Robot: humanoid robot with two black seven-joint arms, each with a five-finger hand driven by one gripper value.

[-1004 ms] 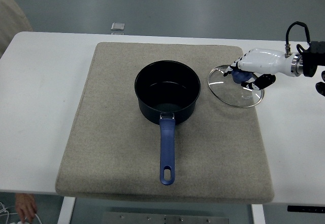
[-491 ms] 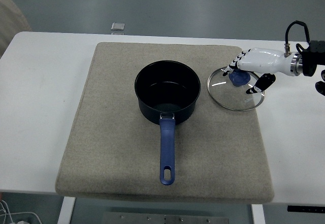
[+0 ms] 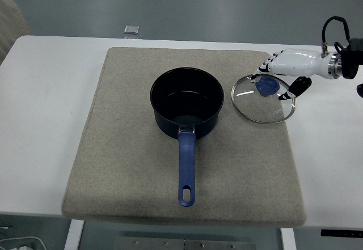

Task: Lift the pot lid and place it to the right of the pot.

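lid: glass lid (image 3: 264, 99) now flat on the grey mat (image 3: 130, 165), just right of the saucepan (image 3: 187, 104)
right hand (image 3: 283, 74): fingers spread, off the blue knob (image 3: 265, 85), backing away, looks like no contact
task: pretty much done
left hand: not visible
bench (image 3: 45, 119): white

White table (image 3: 51, 91), grey mat (image 3: 125, 165) lying flat on it, covering its middle.

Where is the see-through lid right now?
The glass lid lies flat on the grey mat, just right of the blue pot, under the right robot hand.
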